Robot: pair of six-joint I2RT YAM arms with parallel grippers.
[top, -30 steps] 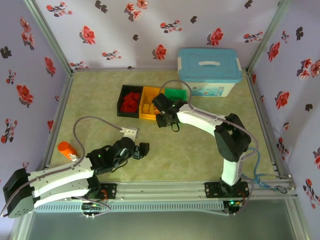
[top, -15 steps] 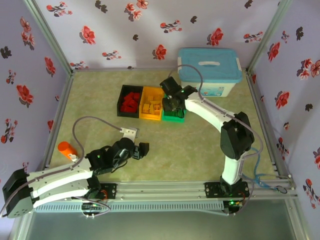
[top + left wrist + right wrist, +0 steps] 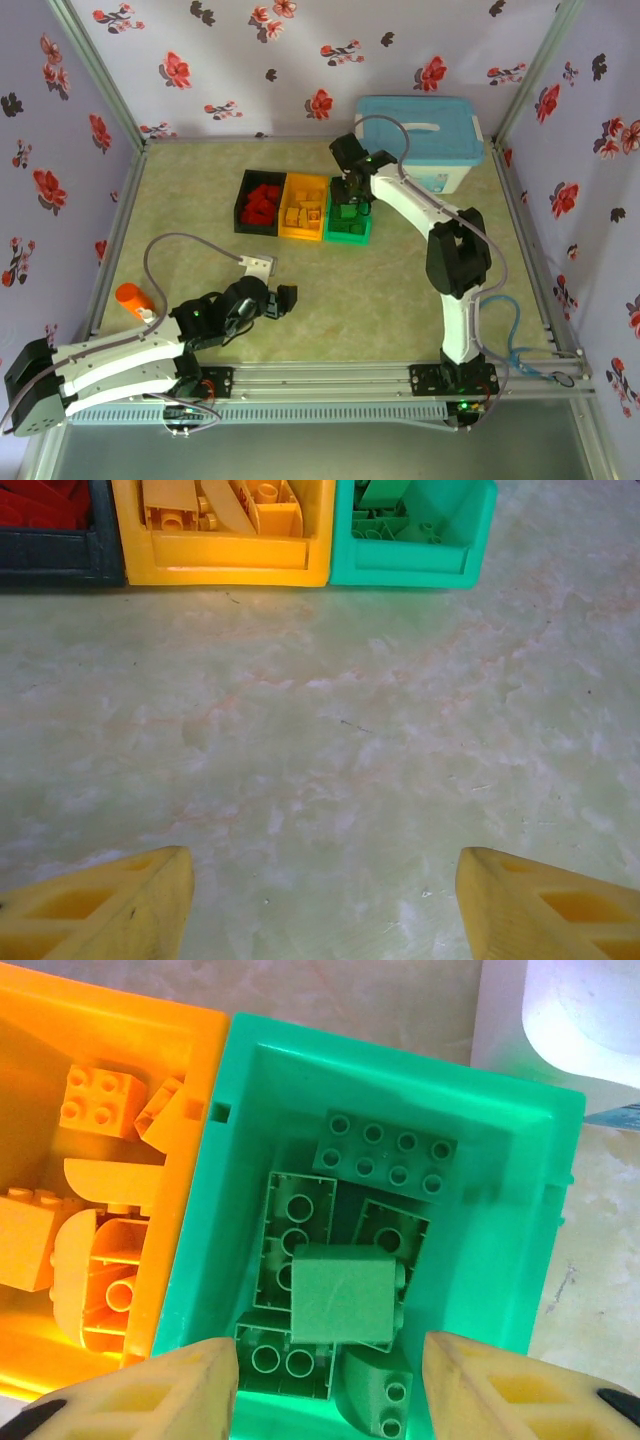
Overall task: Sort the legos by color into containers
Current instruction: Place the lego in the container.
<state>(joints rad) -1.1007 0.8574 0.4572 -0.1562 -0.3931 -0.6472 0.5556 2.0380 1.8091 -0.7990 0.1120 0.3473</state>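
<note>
In the R wrist view we saw the right gripper (image 3: 330,1352) open. Its two yellow fingers (image 3: 150,1395) were at the bottom of the frame w/ a gap btw them and nothing held. It hung over the green bin (image 3: 480,1240). A smooth green brick (image 3: 343,1293) lay on top of the other green legos (image 3: 385,1150), mid frame, just above the gap, not touching either finger. The orange bin (image 3: 150,1010) w/ yellow legos (image 3: 100,1105) sat at the left. In the top view the red legos (image 3: 262,203) were in the black bin (image 3: 243,200), upper middle. The left gripper (image 3: 325,865) was open too, empty, over bare table (image 3: 330,730), w/ the bins along the top edge.
</note>
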